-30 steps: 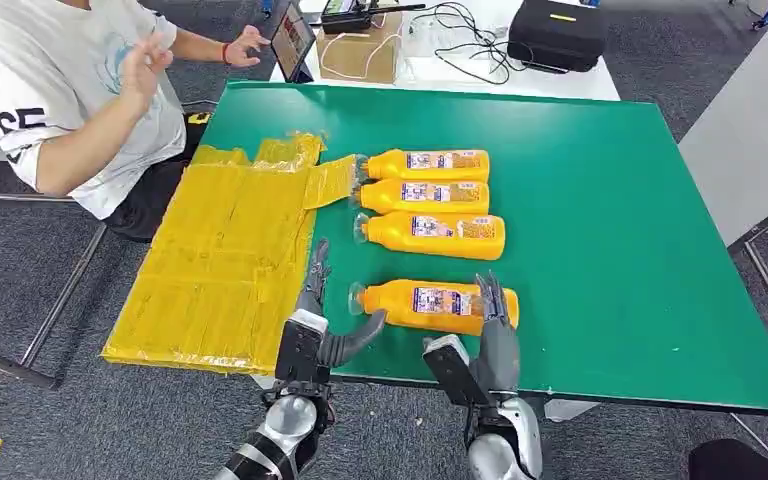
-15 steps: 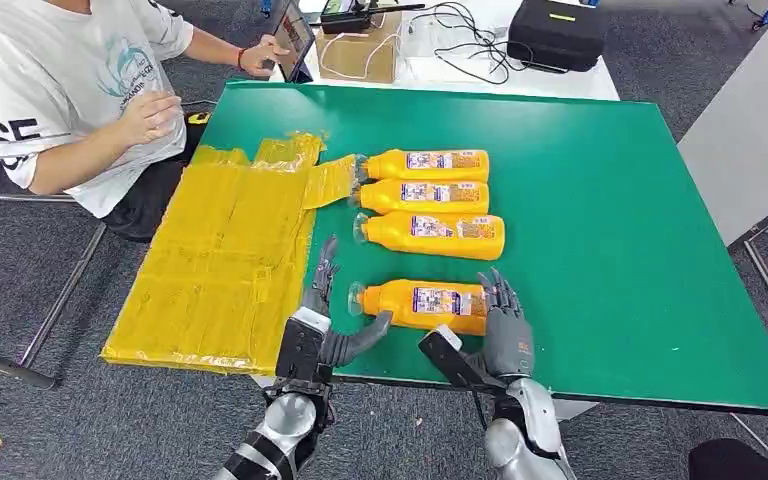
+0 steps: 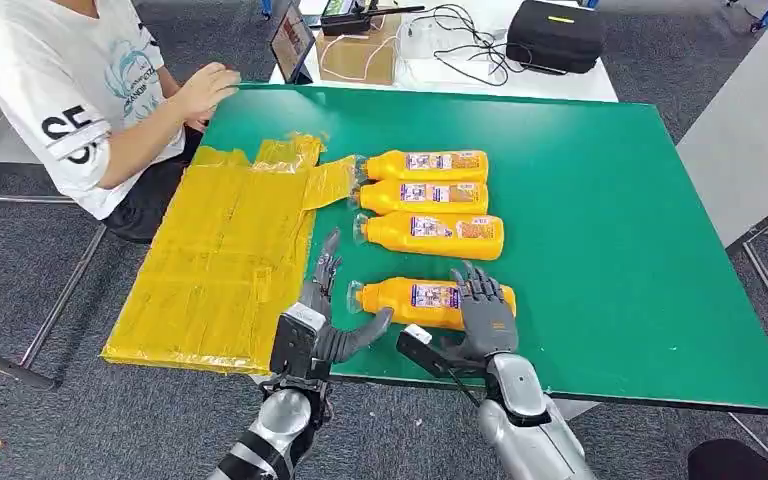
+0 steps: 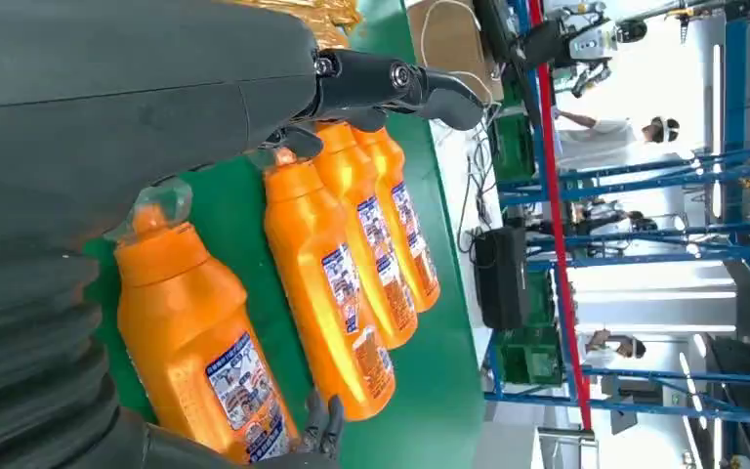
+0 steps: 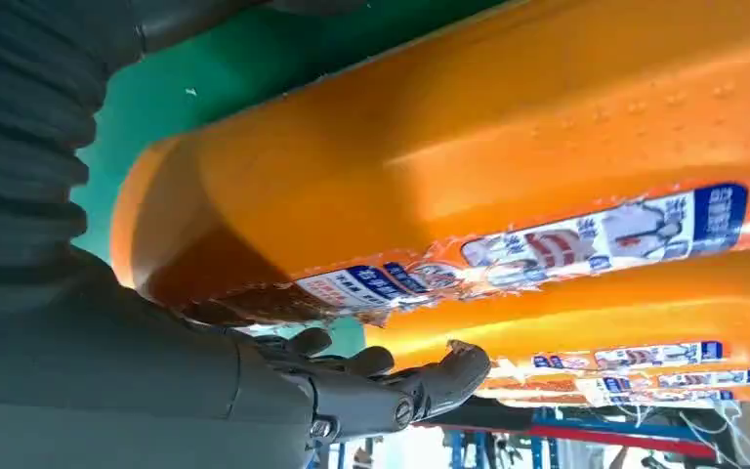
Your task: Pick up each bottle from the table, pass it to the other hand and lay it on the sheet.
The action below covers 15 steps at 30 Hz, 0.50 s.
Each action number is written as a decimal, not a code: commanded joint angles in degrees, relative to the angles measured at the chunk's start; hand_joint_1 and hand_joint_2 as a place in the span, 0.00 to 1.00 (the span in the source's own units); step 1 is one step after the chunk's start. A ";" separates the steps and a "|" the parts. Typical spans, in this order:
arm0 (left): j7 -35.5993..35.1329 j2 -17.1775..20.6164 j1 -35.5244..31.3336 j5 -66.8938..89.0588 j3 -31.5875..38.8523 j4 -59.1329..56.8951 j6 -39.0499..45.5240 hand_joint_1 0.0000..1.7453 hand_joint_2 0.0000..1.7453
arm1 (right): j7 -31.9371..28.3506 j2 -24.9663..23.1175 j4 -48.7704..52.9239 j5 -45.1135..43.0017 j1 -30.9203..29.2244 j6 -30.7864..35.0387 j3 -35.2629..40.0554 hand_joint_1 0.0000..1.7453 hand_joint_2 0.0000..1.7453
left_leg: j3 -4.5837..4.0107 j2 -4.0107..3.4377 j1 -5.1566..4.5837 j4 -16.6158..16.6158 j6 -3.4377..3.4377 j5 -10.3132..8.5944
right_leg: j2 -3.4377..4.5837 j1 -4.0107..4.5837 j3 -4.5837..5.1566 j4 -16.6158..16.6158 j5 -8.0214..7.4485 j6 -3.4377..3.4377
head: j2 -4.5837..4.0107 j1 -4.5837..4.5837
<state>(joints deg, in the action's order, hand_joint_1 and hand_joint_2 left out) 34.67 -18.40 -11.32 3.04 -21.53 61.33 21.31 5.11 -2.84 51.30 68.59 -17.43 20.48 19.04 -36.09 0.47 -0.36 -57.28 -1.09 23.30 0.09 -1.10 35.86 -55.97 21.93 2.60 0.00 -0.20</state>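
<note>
Nearest bottle (image 3: 430, 302) lies on its side on the green worktop (image 3: 600, 200), just beside the yellow sheet (image 3: 220, 260). My right robot hand (image 3: 482, 310) rests spread over its base end, not closed; my left robot hand (image 3: 332, 310) waits open beside the cap. I judge it rigid, smooth, weighty: grasp mid-body, across the label.

Industrial lab: blue steel racking (image 4: 732, 195), cabled equipment.

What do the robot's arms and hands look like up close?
Both arms are jointed silver-grey casings with black parts. The left hand and right hand are dark grey, with jointed fingers, a thick thumb and a black block at the wrist. Wrist views show grey ribbed covers.
</note>
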 commanded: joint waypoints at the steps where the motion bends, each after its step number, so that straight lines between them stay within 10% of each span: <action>1: -0.45 -1.58 2.53 0.54 1.64 0.39 -0.85 0.00 1.00 | 0.16 1.32 -9.21 -1.40 -2.83 -3.31 2.61 0.99 1.00 | 0.35 -0.03 0.08 0.05 0.07 0.11 | -0.01 0.09 -0.38 0.11 0.08 -0.09 | 0.00 0.00; 11: -0.29 -1.57 1.99 0.80 2.30 -0.70 -1.85 0.00 1.00 | -1.14 1.75 -11.96 -3.55 -3.69 -7.69 3.32 1.00 1.00 | 0.76 0.07 0.11 0.04 0.00 0.19 | -0.12 0.13 -0.82 0.18 0.11 -0.11 | 0.02 0.00; 15: -0.06 -0.98 0.21 1.49 2.17 -4.78 -2.02 0.00 1.00 | -10.61 2.88 -11.54 -14.58 -3.39 -14.79 2.32 1.00 1.00 | 0.88 0.17 0.09 0.09 -0.01 0.16 | -0.18 0.11 -0.97 0.25 0.10 -0.08 | 0.02 0.00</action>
<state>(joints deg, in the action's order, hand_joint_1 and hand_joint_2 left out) 34.51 -18.40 -10.96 3.67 -19.98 61.94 19.52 3.18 -1.99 45.99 64.56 -22.45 14.39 21.09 -35.42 0.48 -0.36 -57.28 -1.18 23.41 0.09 -1.11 35.21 -55.87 21.97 2.62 0.02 -0.20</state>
